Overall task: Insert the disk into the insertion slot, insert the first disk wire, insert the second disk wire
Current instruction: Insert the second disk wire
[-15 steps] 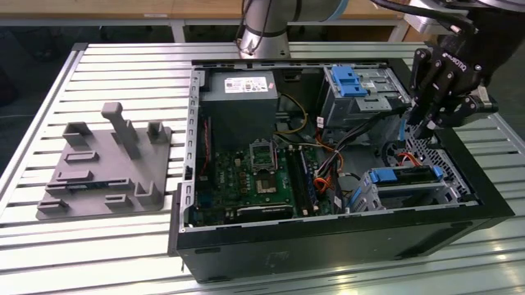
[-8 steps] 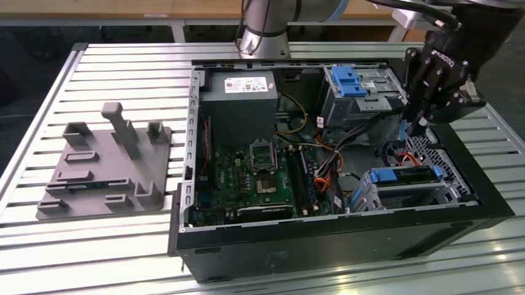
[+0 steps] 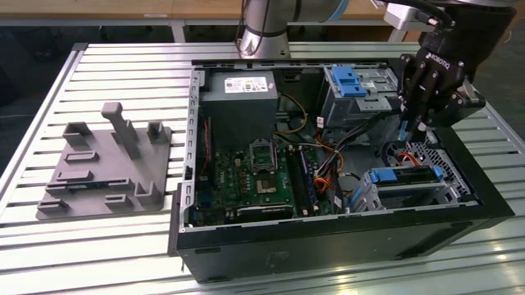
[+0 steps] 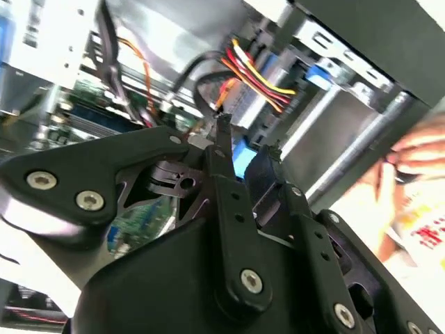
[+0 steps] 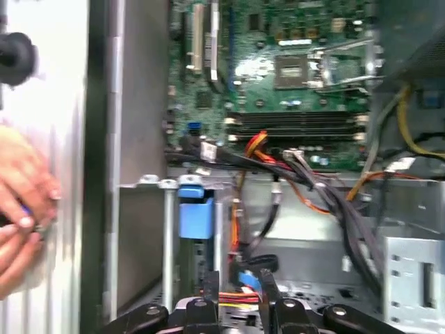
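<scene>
The disk [image 3: 407, 176], silver in a blue carrier, lies inside the small perforated insertion slot [image 3: 443, 190] at the case's corner on the exterior view's right. Its blue carrier tab [image 5: 197, 212] appears in the first wrist view. My gripper [image 3: 407, 138] hangs just above and behind the slot. Its black fingers [image 4: 224, 156] are part open around a small blue wire plug [image 4: 243, 158], also seen as the plug [image 5: 248, 282] in the first wrist view. Red, yellow and orange wires [image 4: 261, 83] run close by.
The open computer case [image 3: 328, 239] holds a motherboard [image 3: 254, 178], a power supply [image 3: 238, 86] and a taller grey bay with a blue latch [image 3: 351, 83]. A grey fixture [image 3: 107, 166] lies on the exterior view's left. A person's hand [image 5: 21, 202] rests outside the case wall.
</scene>
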`<state>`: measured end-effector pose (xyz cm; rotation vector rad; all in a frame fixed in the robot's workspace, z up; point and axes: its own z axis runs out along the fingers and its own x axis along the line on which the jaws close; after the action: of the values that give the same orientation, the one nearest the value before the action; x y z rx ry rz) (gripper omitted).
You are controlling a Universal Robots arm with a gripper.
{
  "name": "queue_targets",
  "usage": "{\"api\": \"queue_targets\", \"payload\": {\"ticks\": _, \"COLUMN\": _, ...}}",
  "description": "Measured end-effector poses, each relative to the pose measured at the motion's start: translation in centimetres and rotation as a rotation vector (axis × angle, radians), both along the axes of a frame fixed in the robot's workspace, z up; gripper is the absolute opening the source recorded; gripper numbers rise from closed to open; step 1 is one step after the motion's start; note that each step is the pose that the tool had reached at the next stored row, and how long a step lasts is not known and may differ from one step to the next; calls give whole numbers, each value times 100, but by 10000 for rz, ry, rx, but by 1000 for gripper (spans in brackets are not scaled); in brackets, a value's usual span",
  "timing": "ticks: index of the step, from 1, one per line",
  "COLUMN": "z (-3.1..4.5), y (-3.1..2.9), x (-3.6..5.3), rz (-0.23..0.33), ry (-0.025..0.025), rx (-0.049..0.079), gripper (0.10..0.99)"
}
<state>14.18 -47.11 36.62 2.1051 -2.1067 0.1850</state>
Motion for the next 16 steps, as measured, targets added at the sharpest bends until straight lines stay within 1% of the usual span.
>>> {"api": "queue_targets", "payload": {"ticks": 2, "z": -35, "y": 49, "x": -20, "rz": 21, "ry": -30, "rx": -8, "gripper": 361}}
{"api": "queue_targets", "payload": {"ticks": 3, "z": -50, "y": 69, "x": -25, "rz": 31, "ry": -30, "rx": -13, "gripper": 361}}
{"api": "queue_targets", "payload": {"ticks": 4, "z": -61, "y": 87, "x": -32, "rz": 41, "ry": -30, "rx": -51, "gripper": 361}}
{"api": "queue_targets", "payload": {"ticks": 5, "z": -66, "y": 99, "x": -34, "rz": 59, "ry": -30, "rx": -129, "gripper": 361}}
{"api": "queue_targets", "payload": {"ticks": 6, "z": -68, "y": 106, "x": -34, "rz": 83, "ry": -28, "rx": -238, "gripper": 361}}
{"api": "queue_targets", "payload": {"ticks": 10, "z": -71, "y": 117, "x": -39, "rz": 197, "ry": -4, "rx": -929, "gripper": 361}}
{"api": "queue_targets", "payload": {"ticks": 11, "z": -78, "y": 135, "x": -44, "rz": 202, "ry": -4, "rx": -1011, "gripper": 361}}
{"api": "queue_targets", "payload": {"ticks": 14, "z": -118, "y": 197, "x": -58, "rz": 211, "ry": -19, "rx": -1045, "gripper": 361}}
{"api": "queue_targets", "payload": {"ticks": 16, "z": -146, "y": 211, "x": -59, "rz": 236, "ry": -20, "rx": -1093, "gripper": 361}}
